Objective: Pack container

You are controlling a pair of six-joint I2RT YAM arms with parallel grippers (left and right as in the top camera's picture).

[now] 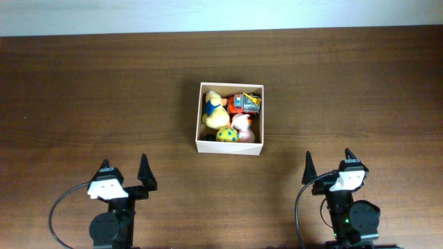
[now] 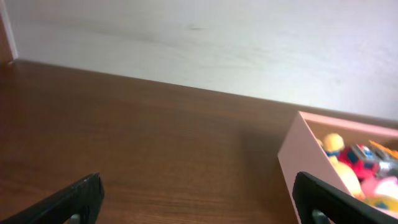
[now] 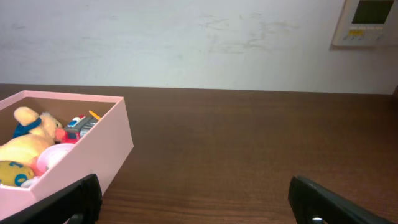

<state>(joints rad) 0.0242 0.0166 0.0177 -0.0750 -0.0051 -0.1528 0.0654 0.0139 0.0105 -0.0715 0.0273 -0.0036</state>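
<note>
Container [image 1: 230, 146] sits mid-surface [image 1: 104, 83], holding a yellow plush [image 1: 213, 111], spotted ball [image 1: 226, 134], red toy car [image 1: 244, 103] and pink toy [image 1: 242, 124]. I see nothing loose outside it, so packing looks done. Left gripper [image 1: 124, 166] and right gripper [image 1: 329, 160] sit well short of the container, wide, empty.

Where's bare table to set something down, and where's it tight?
Bare table lies left and right of the container, and in the strip between it and the open left gripper and right gripper. Crowded only inside the container, filled with toys.
</note>
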